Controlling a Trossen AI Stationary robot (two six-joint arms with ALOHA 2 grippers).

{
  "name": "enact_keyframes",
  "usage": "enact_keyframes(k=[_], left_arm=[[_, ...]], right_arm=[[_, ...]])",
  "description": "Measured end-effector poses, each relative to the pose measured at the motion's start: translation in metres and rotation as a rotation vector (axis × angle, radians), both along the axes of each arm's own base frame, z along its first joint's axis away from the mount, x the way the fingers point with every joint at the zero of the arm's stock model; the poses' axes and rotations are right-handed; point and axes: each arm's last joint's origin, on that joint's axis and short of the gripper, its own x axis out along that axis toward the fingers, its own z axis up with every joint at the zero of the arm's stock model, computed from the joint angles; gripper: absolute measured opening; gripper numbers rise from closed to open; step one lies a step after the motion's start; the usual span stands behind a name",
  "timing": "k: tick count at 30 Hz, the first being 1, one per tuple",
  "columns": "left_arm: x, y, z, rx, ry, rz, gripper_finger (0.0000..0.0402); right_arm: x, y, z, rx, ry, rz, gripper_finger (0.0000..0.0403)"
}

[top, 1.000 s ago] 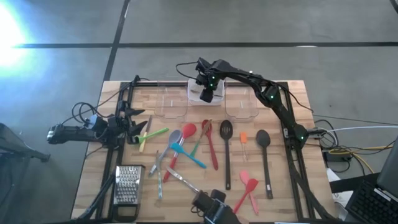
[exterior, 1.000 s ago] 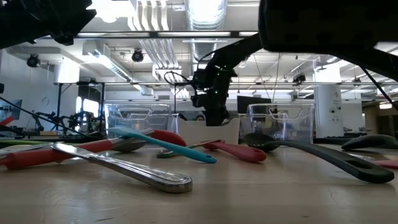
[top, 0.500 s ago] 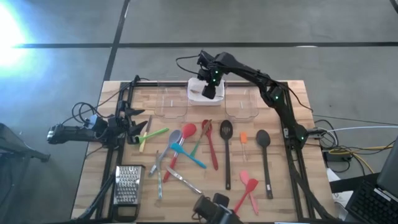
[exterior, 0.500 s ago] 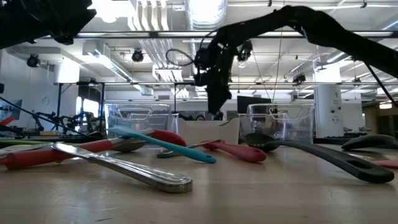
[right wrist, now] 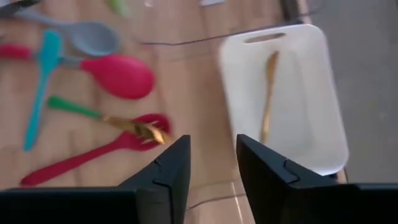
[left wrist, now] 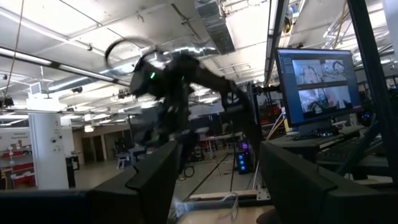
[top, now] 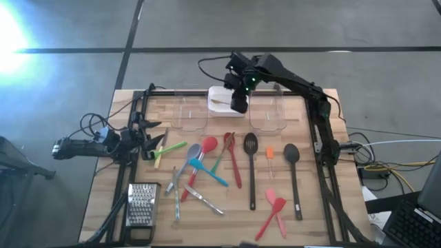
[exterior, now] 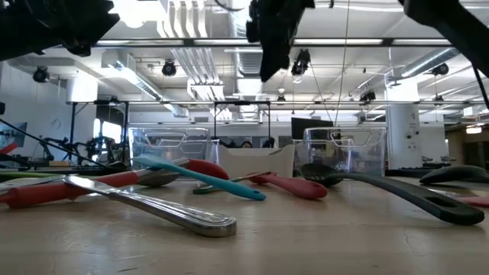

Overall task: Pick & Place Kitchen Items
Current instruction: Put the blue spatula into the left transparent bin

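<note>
Right arm raised over the white bin; utensils spread across the table.

Right gripper (top: 239, 105): held high above the white bin (right wrist: 317, 93) at the table's far edge, fingers (right wrist: 166, 171) parted with a gap between them, nothing in them. White bin: one gold-coloured piece of cutlery (right wrist: 268, 93) lying inside, between two clear bins (top: 190, 114). Kitchen items on the wood: red spoon (top: 209, 145), grey spoon (top: 193, 151), blue spatula (top: 207, 172), black slotted spoon (top: 251, 169), black spoon (top: 292, 172), pink spatulas (top: 274, 210), metal cutlery (top: 203, 200). Grater (top: 141, 204): near corner, left side. Left gripper (top: 148, 138): parked at the left edge near a green-handled utensil (top: 170, 149), fingers spread, empty.
</note>
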Motion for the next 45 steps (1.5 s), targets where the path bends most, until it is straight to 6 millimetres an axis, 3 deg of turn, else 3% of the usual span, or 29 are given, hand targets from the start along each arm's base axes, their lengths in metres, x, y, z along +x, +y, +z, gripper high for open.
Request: enact_keyframes(k=[4, 8, 15, 21, 26, 34, 40, 45], left_arm=[[0.000, 0.000, 0.000, -0.009, 0.002, -0.003, 0.0229], [0.000, 0.000, -0.001, -0.016, 0.005, -0.006, 0.0229], [0.000, 0.000, -0.001, -0.021, 0.006, -0.008, 0.0229], [0.000, 0.000, -0.001, -0.021, 0.005, -0.008, 0.0229], [0.000, 0.000, -0.001, -0.027, 0.004, -0.011, 0.0229], [0.000, 0.000, -0.001, -0.028, 0.003, -0.011, 0.0229], [0.003, 0.000, -0.004, -0.070, 0.036, -0.028, 0.0229], [0.009, 0.000, -0.004, -0.079, 0.094, -0.026, 0.0229]], right_arm=[[0.000, 0.036, 0.007, 0.005, -0.001, 0.080, 0.0110], [0.006, 0.069, -0.004, 0.017, -0.015, 0.157, 0.0101], [0.027, 0.127, -0.057, 0.070, -0.151, 0.239, 0.0086], [0.039, 0.156, -0.105, 0.096, -0.300, 0.229, 0.0075], [0.038, 0.160, -0.138, 0.152, -0.362, 0.147, 0.0075], [0.034, 0.166, -0.168, 0.217, -0.374, 0.132, 0.0103], [0.026, 0.157, -0.165, 0.204, -0.312, 0.129, 0.0119], [0.001, 0.141, -0.137, 0.166, -0.223, 0.093, 0.0117]])
